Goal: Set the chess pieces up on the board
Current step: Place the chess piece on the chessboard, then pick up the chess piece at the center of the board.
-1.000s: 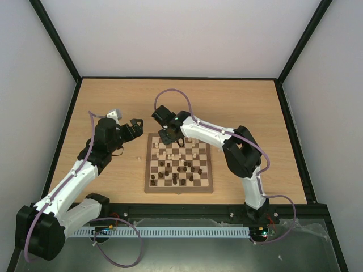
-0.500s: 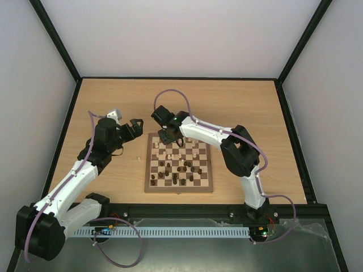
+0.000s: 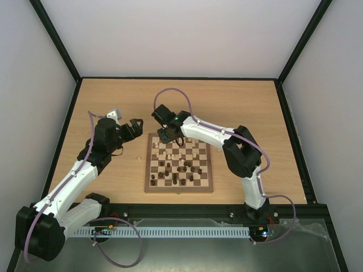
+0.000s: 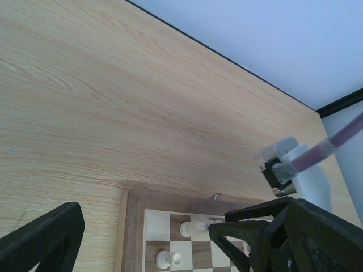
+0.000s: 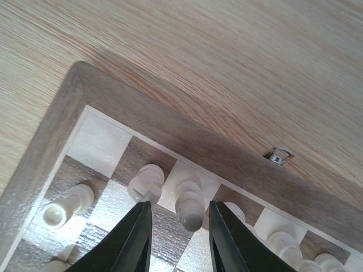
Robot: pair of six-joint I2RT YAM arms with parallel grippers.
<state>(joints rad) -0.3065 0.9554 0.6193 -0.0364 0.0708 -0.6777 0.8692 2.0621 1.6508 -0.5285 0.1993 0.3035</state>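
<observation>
The board [image 3: 179, 189] lies mid-table with cream and dark chess pieces scattered on it. My right gripper [image 3: 168, 136] hovers low over the board's far-left corner. In the right wrist view the gripper [image 5: 180, 218] is open, and its fingers straddle an upright cream piece [image 5: 190, 204] on the back row without touching it. Another cream piece [image 5: 146, 181] stands just to its left, and a cream pawn [image 5: 65, 207] stands further left. My left gripper [image 3: 136, 126] is open and empty, above bare table left of the board. Its view shows the board corner [image 4: 133, 226].
Several dark pieces [image 3: 181, 169] stand apart from the cream ones, in the board's near half. A small metal clasp [image 5: 278, 154] sits on the board's far edge. A tiny pale object [image 3: 138, 158] lies on the table left of the board. Black frame rails edge the table.
The right arm's elbow shifted slightly and came back. The gripper stays over the same corner, and no piece has moved.
</observation>
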